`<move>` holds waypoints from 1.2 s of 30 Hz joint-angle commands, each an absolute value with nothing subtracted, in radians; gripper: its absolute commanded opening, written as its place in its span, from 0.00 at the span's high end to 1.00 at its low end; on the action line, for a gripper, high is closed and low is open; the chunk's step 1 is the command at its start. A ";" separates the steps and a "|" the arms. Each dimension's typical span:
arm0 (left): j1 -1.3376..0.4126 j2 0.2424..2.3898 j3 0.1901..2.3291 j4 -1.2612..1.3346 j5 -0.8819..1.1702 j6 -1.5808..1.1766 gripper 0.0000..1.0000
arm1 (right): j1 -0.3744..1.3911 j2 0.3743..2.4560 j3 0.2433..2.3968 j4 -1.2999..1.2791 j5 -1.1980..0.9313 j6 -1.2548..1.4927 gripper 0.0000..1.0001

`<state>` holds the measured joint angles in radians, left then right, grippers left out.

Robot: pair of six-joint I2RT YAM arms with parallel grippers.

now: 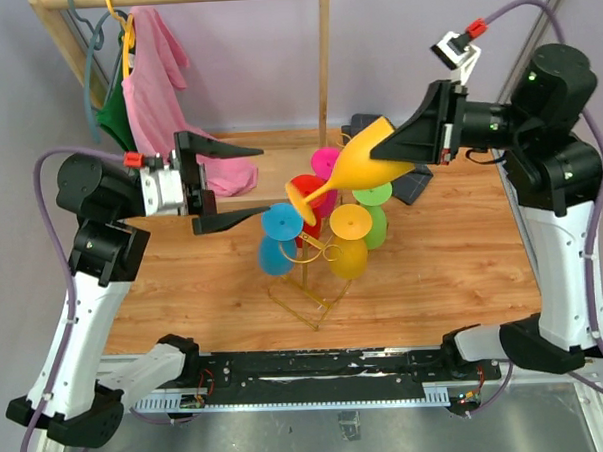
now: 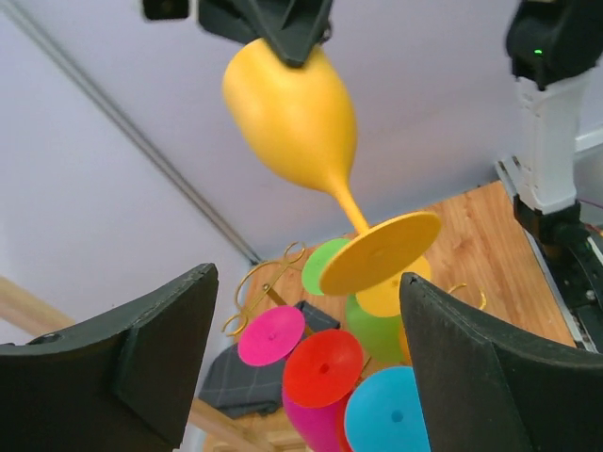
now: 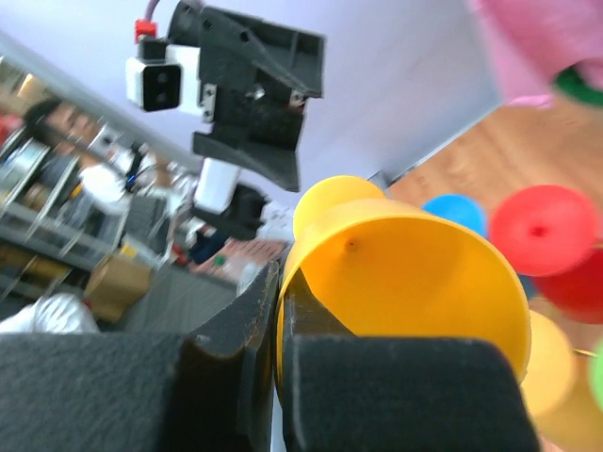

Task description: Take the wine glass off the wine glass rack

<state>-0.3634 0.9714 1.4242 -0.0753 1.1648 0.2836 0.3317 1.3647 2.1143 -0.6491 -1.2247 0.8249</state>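
The gold wire wine glass rack (image 1: 306,294) stands mid-table, with its scroll hooks in the left wrist view (image 2: 262,282). Several coloured glasses hang on it upside down: pink, red (image 1: 306,194), blue (image 1: 279,237), green and yellow. My right gripper (image 1: 410,146) is shut on the rim of an orange-yellow wine glass (image 1: 364,163), one finger inside the bowl and one outside (image 3: 283,311). It holds the glass tilted above the rack, foot (image 2: 382,252) pointing down-left. My left gripper (image 1: 230,184) is open and empty, left of the rack.
A wooden clothes rack (image 1: 325,65) stands at the back with a pink garment (image 1: 160,82) and a green one on hangers. A dark folded cloth (image 1: 412,187) lies at the back right. The table's edges run close to both arm bases.
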 commanded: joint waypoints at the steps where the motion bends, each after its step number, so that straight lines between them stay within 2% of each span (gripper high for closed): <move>1: -0.367 0.999 1.452 0.087 0.981 0.064 0.17 | 0.159 1.287 2.072 -0.574 -1.095 0.774 0.99; 5: -0.366 1.046 1.513 0.050 0.759 -0.030 0.17 | 0.008 1.248 2.099 -0.761 -0.784 0.605 0.99; 7: -0.363 1.101 1.587 -0.030 0.644 -0.055 0.17 | -0.009 1.227 2.097 -0.868 -0.539 0.495 0.99; 9: -0.358 1.147 1.660 -0.119 0.544 -0.079 0.10 | -0.009 1.204 2.053 -0.926 -0.315 0.414 0.99; 12: -0.345 1.187 1.736 -0.220 0.489 -0.073 0.09 | -0.009 1.167 1.950 -0.949 -0.063 0.344 0.99; 16: -0.317 1.183 1.746 -0.266 0.474 -0.077 0.06 | -0.011 1.192 1.895 -0.979 0.152 0.242 0.99; 28: -0.264 1.189 1.767 -0.413 0.415 -0.096 0.03 | -0.173 1.521 1.773 -0.943 0.180 0.177 0.99; 36: -0.263 1.149 1.712 -0.416 0.424 -0.081 0.03 | -0.212 1.549 1.541 -0.750 0.190 0.175 0.99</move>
